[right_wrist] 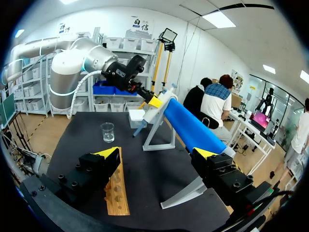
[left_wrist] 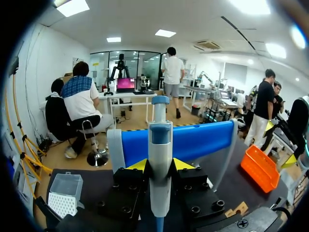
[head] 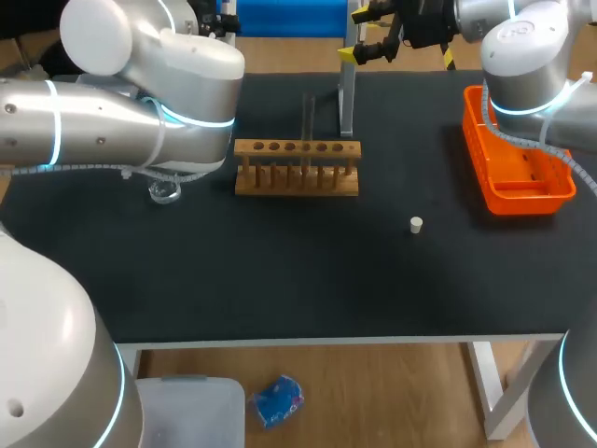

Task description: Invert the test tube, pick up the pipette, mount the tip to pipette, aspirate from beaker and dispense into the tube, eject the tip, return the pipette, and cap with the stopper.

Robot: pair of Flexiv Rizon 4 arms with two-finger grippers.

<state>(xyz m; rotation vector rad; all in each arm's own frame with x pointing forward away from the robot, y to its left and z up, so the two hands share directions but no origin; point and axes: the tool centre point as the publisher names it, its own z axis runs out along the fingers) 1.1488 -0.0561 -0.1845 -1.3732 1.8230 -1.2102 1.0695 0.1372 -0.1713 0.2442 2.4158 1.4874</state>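
In the left wrist view a grey and blue pipette [left_wrist: 160, 140] stands upright between the yellow tips of my left gripper [left_wrist: 159, 164], which is shut on it. From the right wrist view, that gripper [right_wrist: 150, 101] holds the pipette [right_wrist: 157, 107] against the blue-barred stand [right_wrist: 186, 126]. My right gripper [right_wrist: 158, 154] hangs open and empty over the back of the table, above the wooden rack [right_wrist: 118, 191]. From the head view it [head: 378, 37] is at the far edge. The rack [head: 297, 168] carries a thin clear tube [head: 308, 121]. The beaker [head: 164, 191] peeks from under my left arm. A white stopper [head: 416, 224] lies on the mat.
An orange tray [head: 518, 163] sits at the right side of the table. A white tip box [left_wrist: 63, 195] stands near the back left corner, beside the stand [head: 347, 93]. The beaker [right_wrist: 107, 131] is left of the rack.
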